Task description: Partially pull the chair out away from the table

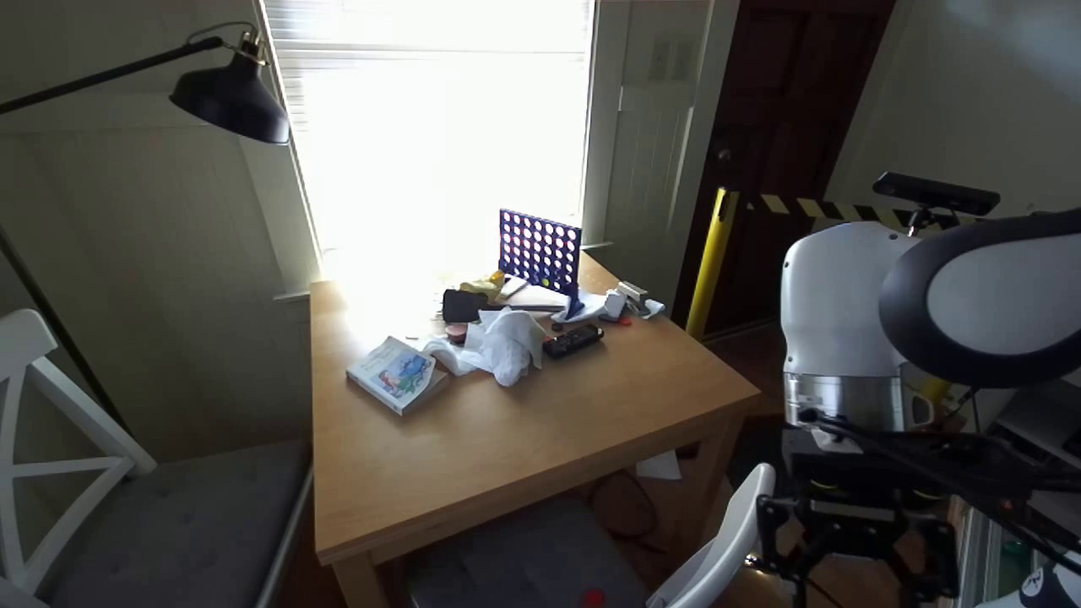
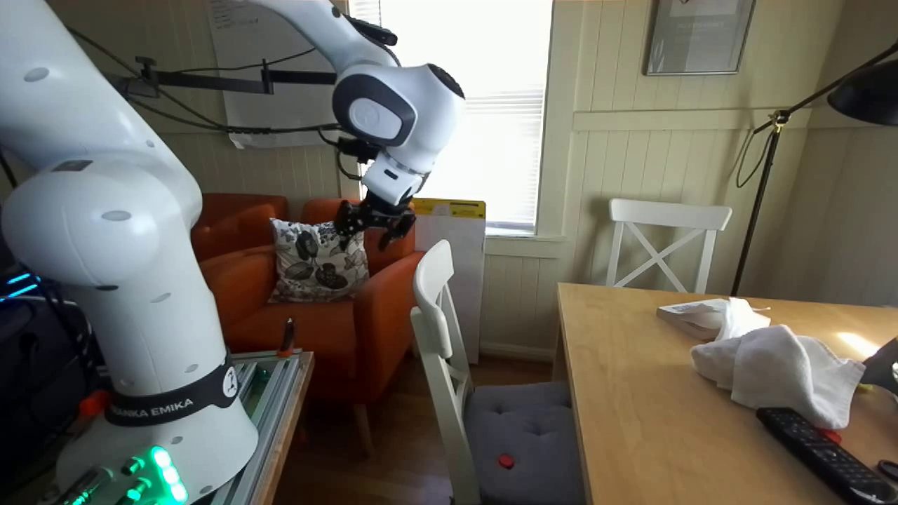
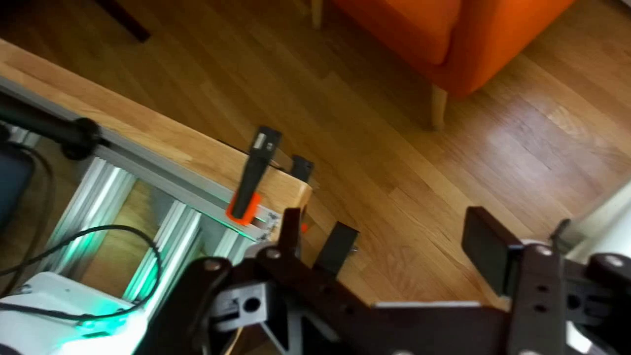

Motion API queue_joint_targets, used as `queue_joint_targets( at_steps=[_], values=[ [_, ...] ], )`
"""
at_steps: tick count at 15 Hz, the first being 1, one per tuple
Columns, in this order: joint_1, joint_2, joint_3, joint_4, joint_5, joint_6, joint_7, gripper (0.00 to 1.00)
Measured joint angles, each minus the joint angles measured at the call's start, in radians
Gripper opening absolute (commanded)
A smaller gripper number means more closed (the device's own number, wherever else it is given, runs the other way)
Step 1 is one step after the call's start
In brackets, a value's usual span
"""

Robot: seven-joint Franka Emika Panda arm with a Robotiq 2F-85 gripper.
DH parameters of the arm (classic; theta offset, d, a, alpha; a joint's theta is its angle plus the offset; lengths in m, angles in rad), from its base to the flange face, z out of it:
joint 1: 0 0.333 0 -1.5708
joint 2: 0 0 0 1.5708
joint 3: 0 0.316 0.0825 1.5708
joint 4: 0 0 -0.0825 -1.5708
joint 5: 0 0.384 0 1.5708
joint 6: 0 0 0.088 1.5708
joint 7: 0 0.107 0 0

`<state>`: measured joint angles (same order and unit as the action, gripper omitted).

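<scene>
In an exterior view, my claw [image 2: 368, 233] is hanging at ten o'clock from the top bar [image 2: 433, 270] of the chair [image 2: 447, 414], near but apart, spreading wide around nothing. The chair is standing with its seat [image 2: 530, 431] reaching partly under the table [image 2: 631, 393] at three o'clock. I'm judging this the backing-off step, with the pull already done and the chair let go; next I'm needing only to move my open claw away and leave the chair where it is.

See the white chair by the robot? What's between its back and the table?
The grey seat of the chair, with a small round red thing on it. Both exterior views show that.
</scene>
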<state>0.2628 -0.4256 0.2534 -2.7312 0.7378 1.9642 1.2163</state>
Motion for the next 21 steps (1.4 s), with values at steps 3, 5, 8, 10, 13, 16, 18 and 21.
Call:
queue_joint_targets(
  at_steps=[3, 5, 8, 10, 13, 16, 18, 21],
  values=[
    [0.002, -0.088, 0.012, 0.002, -0.058, -0.116, -0.008, 1.00],
    [-0.002, -0.138, 0.016, 0.003, -0.097, -0.120, -0.008, 1.00],
    [-0.029, -0.204, 0.016, 0.011, -0.160, -0.096, -0.010, 1.00],
    [-0.058, -0.247, 0.014, 0.018, -0.203, -0.059, -0.017, 1.00],
    [-0.108, -0.299, -0.001, 0.031, -0.276, 0.009, -0.054, 1.00],
    [-0.173, -0.328, -0.010, 0.039, -0.383, 0.086, -0.100, 1.00],
    [-0.220, -0.329, -0.011, 0.037, -0.460, 0.156, -0.129, 1.00],
    [-0.255, -0.327, -0.011, 0.036, -0.495, 0.201, -0.154, 1.00]
  ],
)
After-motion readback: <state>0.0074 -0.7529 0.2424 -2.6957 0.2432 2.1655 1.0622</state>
